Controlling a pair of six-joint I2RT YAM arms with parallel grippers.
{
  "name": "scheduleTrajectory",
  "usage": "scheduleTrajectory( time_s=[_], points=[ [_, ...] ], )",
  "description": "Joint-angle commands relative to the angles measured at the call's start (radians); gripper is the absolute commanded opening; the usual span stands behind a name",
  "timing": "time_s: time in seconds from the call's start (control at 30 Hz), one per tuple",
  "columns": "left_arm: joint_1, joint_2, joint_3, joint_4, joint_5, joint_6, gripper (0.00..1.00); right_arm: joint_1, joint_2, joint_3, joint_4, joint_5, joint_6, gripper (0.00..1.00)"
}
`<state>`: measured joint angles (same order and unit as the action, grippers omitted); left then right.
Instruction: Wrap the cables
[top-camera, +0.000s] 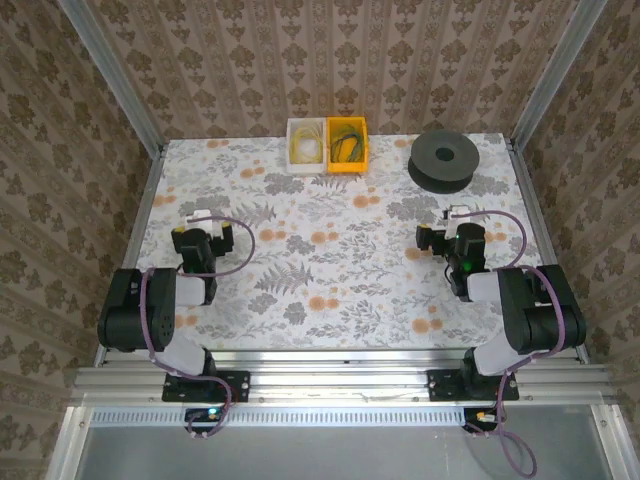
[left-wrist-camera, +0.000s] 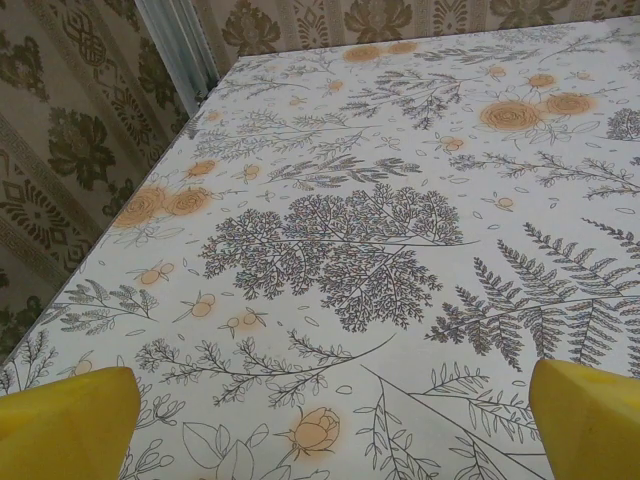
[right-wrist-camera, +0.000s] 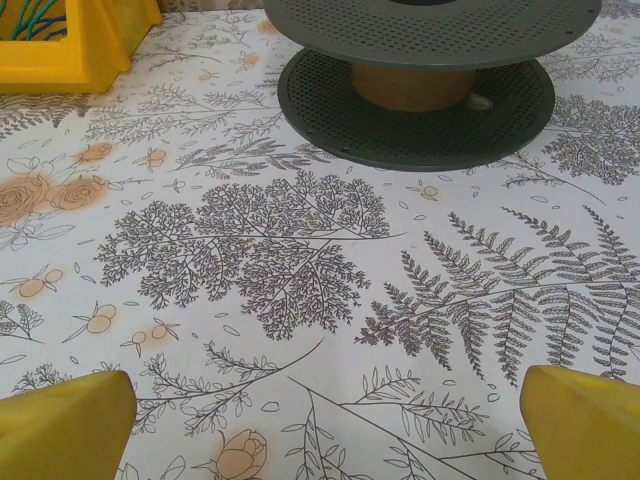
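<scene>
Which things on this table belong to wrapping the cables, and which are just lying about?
For the job: pale yellow cables in the white bin; dark green cables in the yellow bin; probably the black spool.
Just there: floral tablecloth; patterned walls.

- Cables (top-camera: 345, 145): lying in the white bin (top-camera: 307, 171) and the yellow bin (top-camera: 347, 170); too small in the overhead view to count coils or trace ends.
- Yellow bin (right-wrist-camera: 75, 55), right wrist view: cut off by the top and left edges; a few green strands visible inside, the rest out of frame.
- Spool (right-wrist-camera: 415, 100): upper disc cut by the top edge; hub partly hidden beneath it.
- Left gripper (left-wrist-camera: 330, 435): yellow fingers (left-wrist-camera: 65, 425) cut by the bottom edge.
- Right gripper (right-wrist-camera: 325, 430): yellow fingers (right-wrist-camera: 60, 425) likewise cut at the bottom corners.
</scene>
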<state>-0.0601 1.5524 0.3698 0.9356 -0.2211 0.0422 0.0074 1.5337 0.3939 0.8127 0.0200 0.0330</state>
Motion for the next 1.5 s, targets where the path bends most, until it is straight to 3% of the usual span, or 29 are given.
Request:
scheduleTrajectory(
  time_s=[0.0, 0.83, 0.93, 1.0, 1.03, 1.1, 1.27, 1.33, 1.47],
  points=[
    [0.000, 0.005, 0.005, 0.028, 0.011, 0.008, 1.00, 0.005, -0.004, 0.021, 0.026, 0.029, -0.001, 1.00],
    [0.011, 0.005, 0.009, 0.014, 0.034, 0.004, 1.00, 0.002, -0.002, 0.028, 0.015, 0.028, -0.001, 1.00],
    [0.009, -0.007, 0.014, 0.002, 0.006, -0.002, 1.00, 0.002, -0.034, 0.035, -0.021, 0.101, 0.028, 1.00],
    [0.003, -0.083, 0.044, -0.118, -0.013, -0.001, 1.00, 0.001, -0.127, 0.119, -0.290, 0.157, 0.048, 1.00],
    [-0.008, -0.141, 0.086, -0.254, -0.053, -0.008, 1.00, 0.001, -0.176, 0.198, -0.454, 0.196, 0.056, 1.00],
    [-0.010, -0.235, 0.188, -0.533, -0.071, -0.046, 1.00, 0.001, -0.233, 0.272, -0.608, 0.242, 0.041, 1.00],
    [-0.006, -0.252, 0.527, -1.154, 0.035, -0.111, 1.00, -0.013, -0.268, 0.526, -1.044, 0.337, 0.125, 1.00],
    [-0.005, -0.201, 0.667, -1.359, 0.053, -0.148, 1.00, -0.031, -0.229, 0.641, -1.201, 0.331, 0.166, 1.00],
    [0.034, -0.062, 0.939, -1.703, 0.182, -0.194, 1.00, -0.131, -0.103, 0.851, -1.397, 0.123, 0.235, 1.00]
  ],
)
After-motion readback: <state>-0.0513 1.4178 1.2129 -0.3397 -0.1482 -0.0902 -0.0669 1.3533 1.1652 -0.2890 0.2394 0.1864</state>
